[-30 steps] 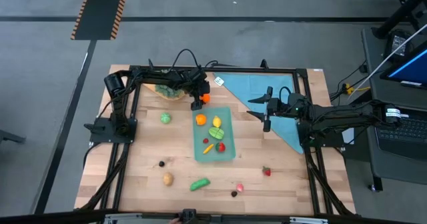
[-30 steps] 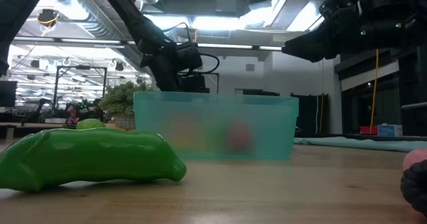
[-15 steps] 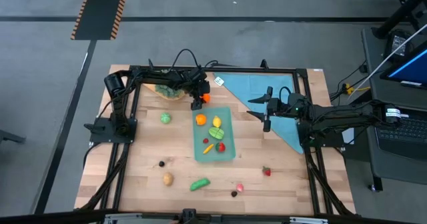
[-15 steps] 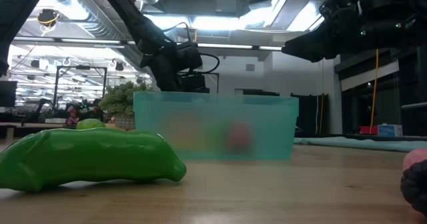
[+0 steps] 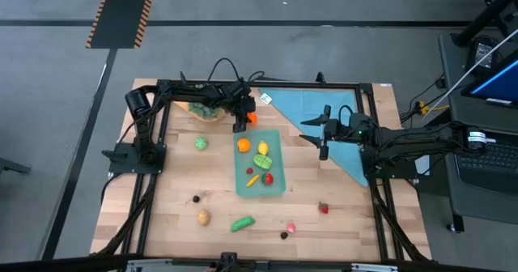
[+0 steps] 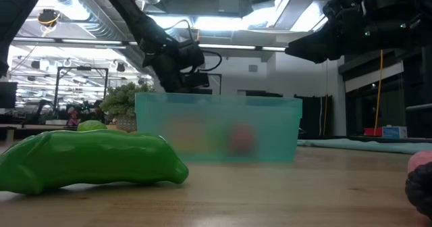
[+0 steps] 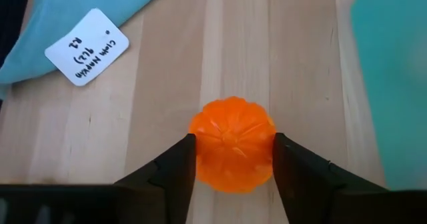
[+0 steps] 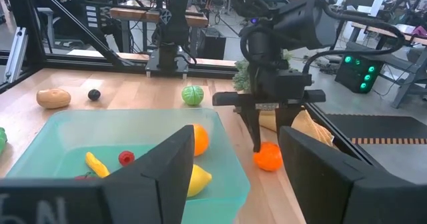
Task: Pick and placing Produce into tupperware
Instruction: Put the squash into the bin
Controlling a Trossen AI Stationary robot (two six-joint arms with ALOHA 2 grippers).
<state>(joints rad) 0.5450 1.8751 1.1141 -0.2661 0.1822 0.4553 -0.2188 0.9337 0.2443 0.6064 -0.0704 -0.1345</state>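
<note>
Pumpkin, small and orange, sits on the table squarely between the left claw's narrowed fingers, both touching it; the container lies just beside. Right claw hangs open, farther off.

Both arms are matte black, built of slim tubular links with chunky cylindrical joints, mounted on a black frame. Black cables loop above the left arm in the upper middle of the high view. The left hand has two flat, angular black fingers; the right hand has broader wedge-shaped ones.
</note>
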